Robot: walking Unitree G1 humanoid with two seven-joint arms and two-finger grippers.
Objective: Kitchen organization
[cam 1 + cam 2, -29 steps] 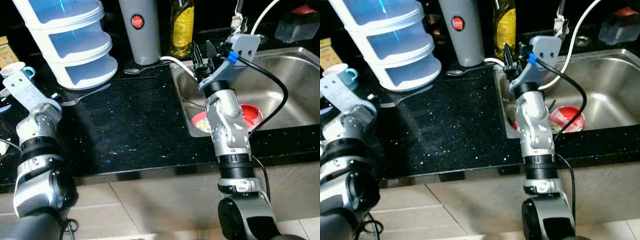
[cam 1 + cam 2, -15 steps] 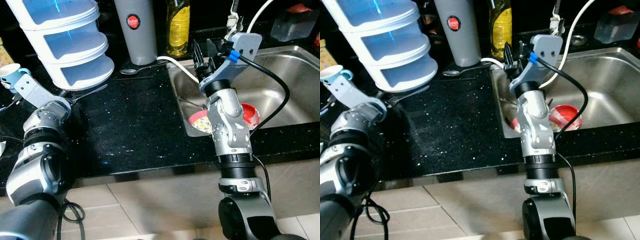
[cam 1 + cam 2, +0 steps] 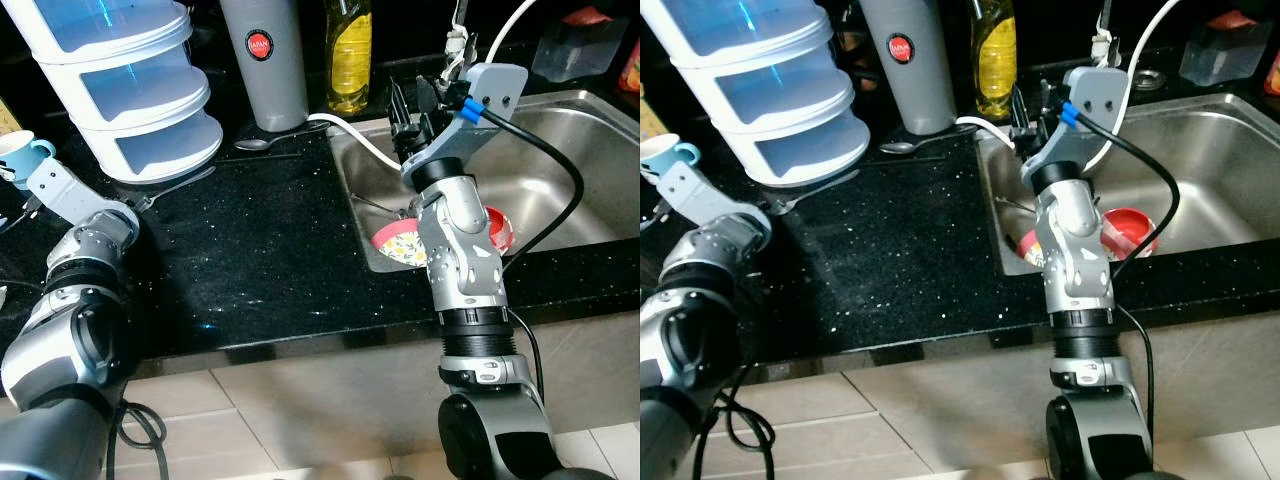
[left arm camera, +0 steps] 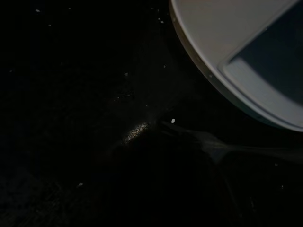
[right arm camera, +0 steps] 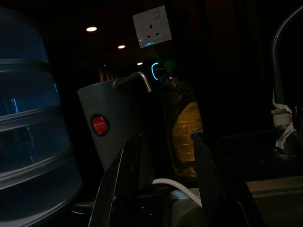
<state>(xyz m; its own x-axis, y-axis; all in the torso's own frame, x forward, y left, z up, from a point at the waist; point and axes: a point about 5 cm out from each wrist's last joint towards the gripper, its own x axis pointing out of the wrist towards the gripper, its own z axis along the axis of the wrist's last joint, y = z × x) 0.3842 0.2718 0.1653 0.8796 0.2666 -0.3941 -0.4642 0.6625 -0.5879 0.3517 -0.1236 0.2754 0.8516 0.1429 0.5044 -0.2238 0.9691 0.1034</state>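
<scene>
Above the sink's (image 3: 560, 120) far-left corner, the right gripper (image 3: 415, 95) hovers unchanged, fingers (image 5: 124, 189) parted and empty; the left arm has stretched toward the white stacked container, suggesting pickup next.

Right gripper (image 3: 1030, 108) raised over the far-left corner of the sink (image 3: 1200, 170).
Fingers parted, pointing toward the yellow bottle (image 3: 994, 58) and grey flask (image 3: 906, 62) just beyond them. A white cable (image 3: 980, 127) runs beside the fingertips. Below the wrist, inside the basin, lies a red bowl (image 3: 1126, 232). A spoon (image 3: 902, 146) rests on the black counter (image 3: 900, 260), off to the gripper's left.
</scene>
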